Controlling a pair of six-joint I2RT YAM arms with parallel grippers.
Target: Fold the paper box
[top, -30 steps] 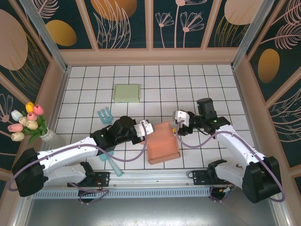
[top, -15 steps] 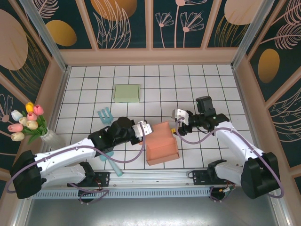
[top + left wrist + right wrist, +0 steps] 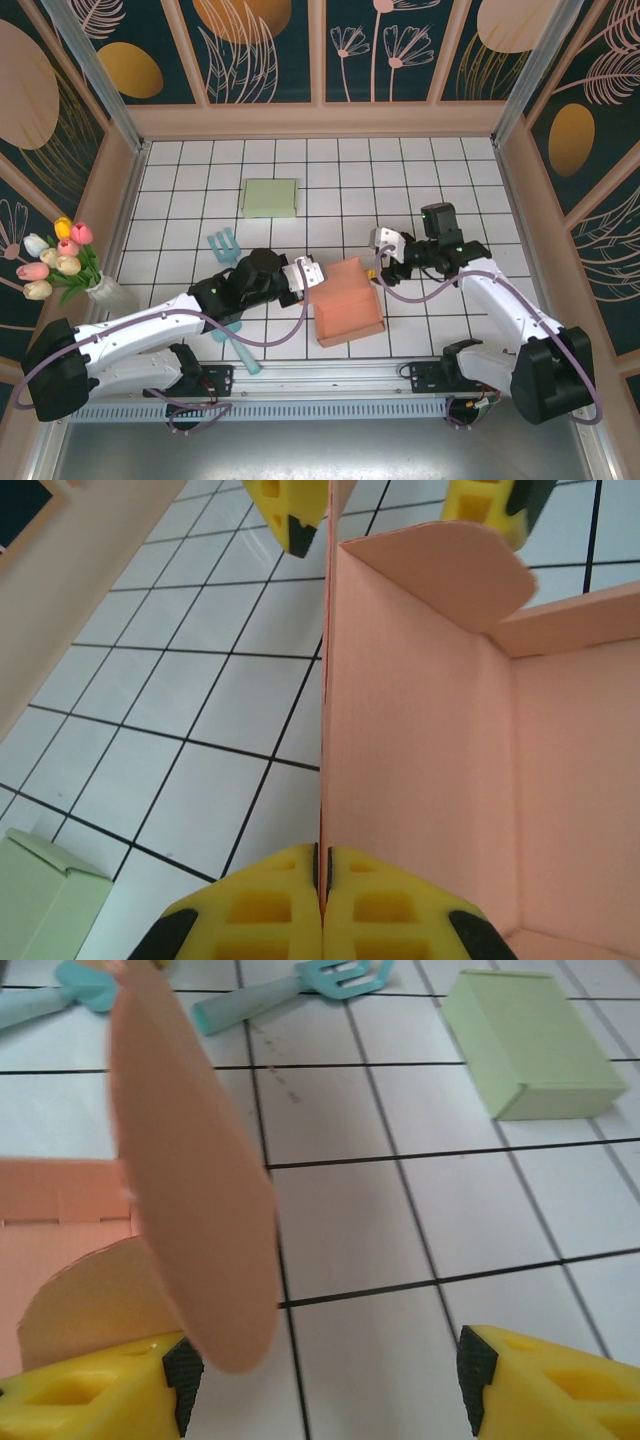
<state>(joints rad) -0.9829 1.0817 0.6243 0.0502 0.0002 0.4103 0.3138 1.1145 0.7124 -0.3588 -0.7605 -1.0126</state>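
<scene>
Paper box [image 3: 347, 300]: on desk [image 3: 440, 170], near-right of green box [image 3: 270, 197], long axis pointing away from arms | left end effector [image 3: 312, 274]: closed, pinching its left wall | right end effector [image 3: 383, 250]: fingers apart, holding nothing, at its far-right corner; rounded flap [image 3: 190, 1190] between them, so the right arm is nearer for tucking.

Observed white tiled table [image 3: 440, 170] bearing orange paper box [image 3: 347, 302], green box [image 3: 270, 197], teal fork [image 3: 226, 246] and vase of tulips [image 3: 108, 296].
</scene>
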